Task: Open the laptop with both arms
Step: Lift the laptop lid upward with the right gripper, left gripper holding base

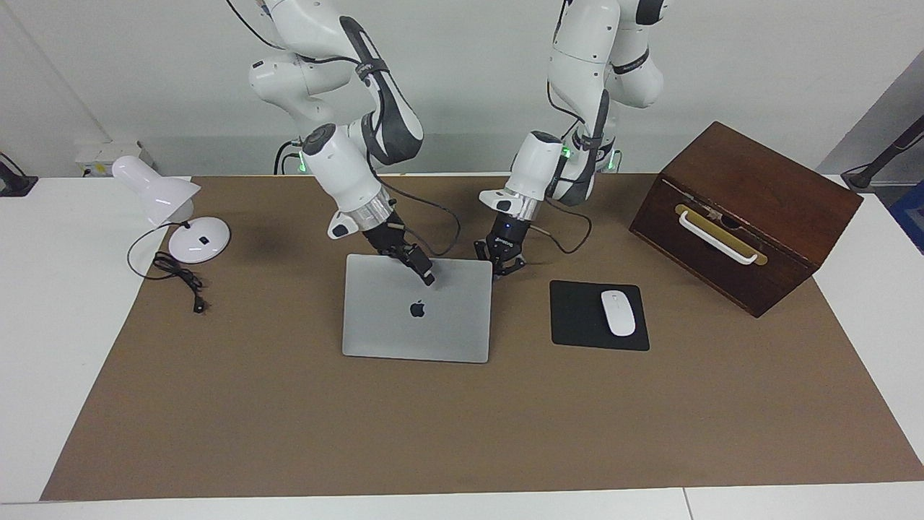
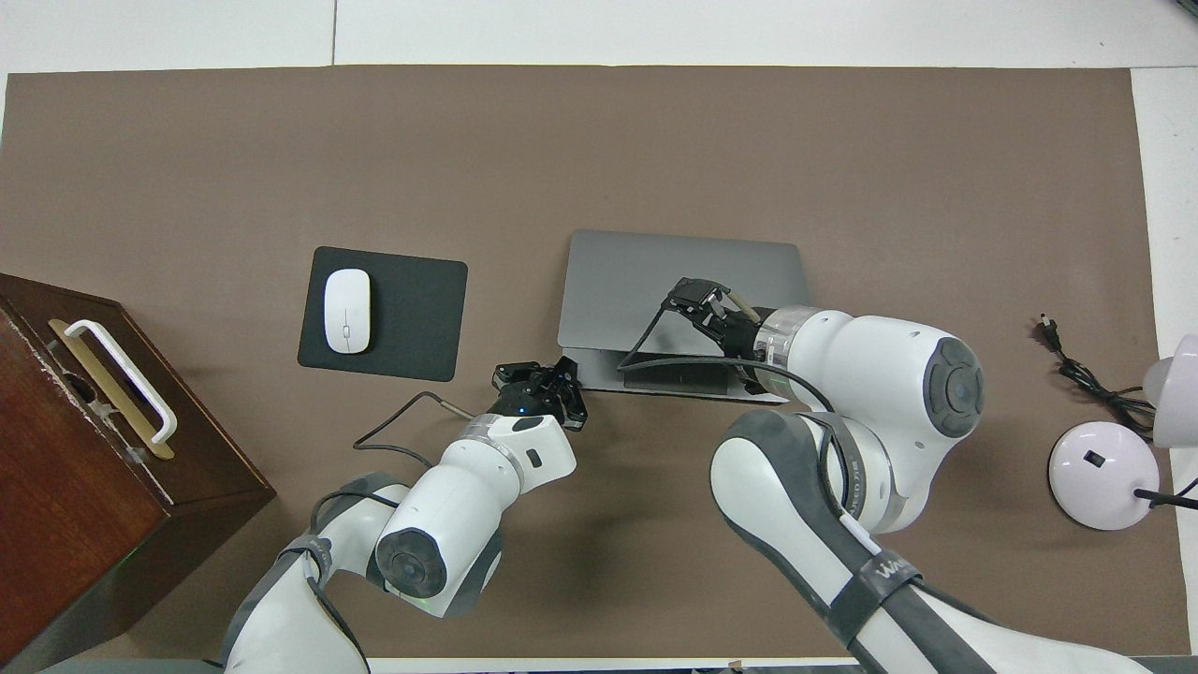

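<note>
Lighting: bright, even and diffuse, cast from above. Shadows: soft and faint, laid on the brown mat (image 1: 289,419) beneath the arms; a blurred dark patch is seen between the arms. Glare: a mild sheen is carried by the laptop (image 1: 404,325) lid and the white arm shells. Focus: both views are rendered sharp throughout. Edge distortion: none is noted.
</note>
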Available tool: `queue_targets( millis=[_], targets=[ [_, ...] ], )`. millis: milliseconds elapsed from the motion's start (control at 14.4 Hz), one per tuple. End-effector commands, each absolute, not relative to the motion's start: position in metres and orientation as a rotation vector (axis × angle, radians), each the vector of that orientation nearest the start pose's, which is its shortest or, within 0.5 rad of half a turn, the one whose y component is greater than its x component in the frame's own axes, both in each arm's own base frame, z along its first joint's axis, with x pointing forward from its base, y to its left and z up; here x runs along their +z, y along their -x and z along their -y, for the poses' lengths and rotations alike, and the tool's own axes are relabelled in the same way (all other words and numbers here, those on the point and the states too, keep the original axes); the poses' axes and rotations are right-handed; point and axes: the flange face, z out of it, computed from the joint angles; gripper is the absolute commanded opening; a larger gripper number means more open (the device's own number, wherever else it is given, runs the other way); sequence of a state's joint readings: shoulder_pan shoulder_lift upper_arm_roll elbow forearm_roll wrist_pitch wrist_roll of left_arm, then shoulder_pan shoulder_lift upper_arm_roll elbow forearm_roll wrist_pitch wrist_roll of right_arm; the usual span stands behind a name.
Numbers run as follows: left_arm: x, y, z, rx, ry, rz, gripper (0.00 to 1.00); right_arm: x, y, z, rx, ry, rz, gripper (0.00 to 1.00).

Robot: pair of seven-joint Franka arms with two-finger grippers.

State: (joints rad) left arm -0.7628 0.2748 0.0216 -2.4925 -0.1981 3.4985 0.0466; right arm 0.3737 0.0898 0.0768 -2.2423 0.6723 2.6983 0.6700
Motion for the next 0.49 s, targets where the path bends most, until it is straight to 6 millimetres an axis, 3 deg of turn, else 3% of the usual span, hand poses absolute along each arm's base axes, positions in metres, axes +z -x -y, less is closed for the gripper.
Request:
queue_targets(
  millis=[0, 416],
  targets=[
    [0.237, -0.406, 0.324, -1.075, 3.035, -0.904, 0.0, 0.354, -0.543, -0.22, -0.132, 2.422, -0.976, 1.0],
    [0.239, -0.407, 0.325, -1.08, 3.035, -0.904, 0.0, 0.364, -0.554, -0.214, -0.108, 2.424, -0.966, 1.0]
  ],
)
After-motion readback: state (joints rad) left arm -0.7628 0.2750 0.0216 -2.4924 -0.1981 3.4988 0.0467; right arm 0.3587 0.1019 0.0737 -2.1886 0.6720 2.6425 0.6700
